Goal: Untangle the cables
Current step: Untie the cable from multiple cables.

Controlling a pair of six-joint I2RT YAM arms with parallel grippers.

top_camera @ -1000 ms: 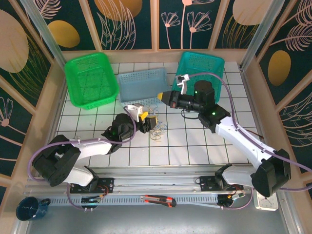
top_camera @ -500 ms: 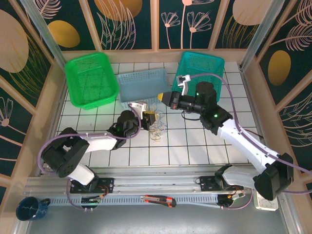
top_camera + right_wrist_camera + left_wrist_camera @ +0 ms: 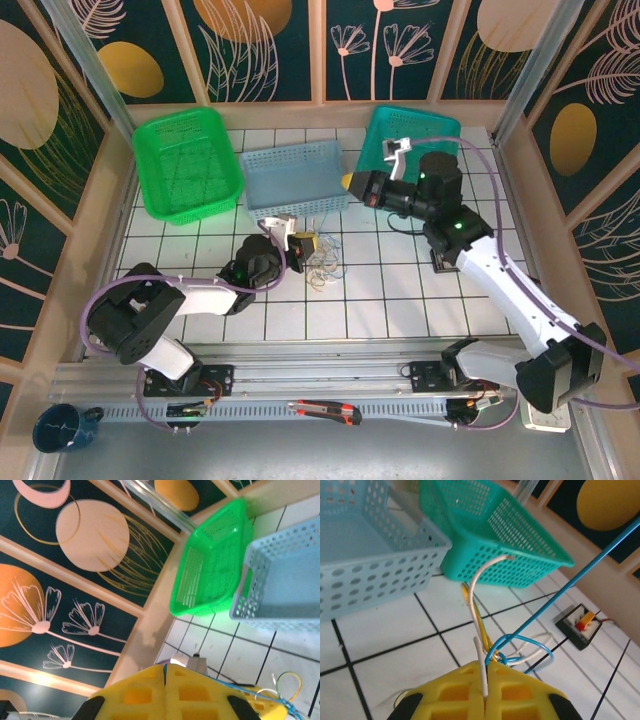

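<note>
The left gripper [image 3: 485, 672] has its yellow pads pressed fully together, with a white wire [image 3: 472, 585] pinched in the seam between them. The wire rises from the pads, arches over and ends in a bare coppery tip in front of the teal basket [image 3: 510, 540]. A yellow wire [image 3: 472, 607] runs up just beside it, and a blue wire [image 3: 560, 587] loops at the pad tips, then runs taut up and to the right until the frame edge cuts it off. The right gripper [image 3: 165, 669] is also closed, with no gap between its pads. It is held above the tiles near the light blue basket [image 3: 295, 175]. A thin blue strand reaches the side of its pads, but the point of grip is hidden. The cables [image 3: 322, 262] lie as a small loose knot on the white tiled table [image 3: 400, 300], just ahead of the left gripper. From above, the strands are too fine to tell apart. The left pads hide the lower part of the knot. A small black box [image 3: 580, 625] with a red lead sits on the tiles beyond.
</note>
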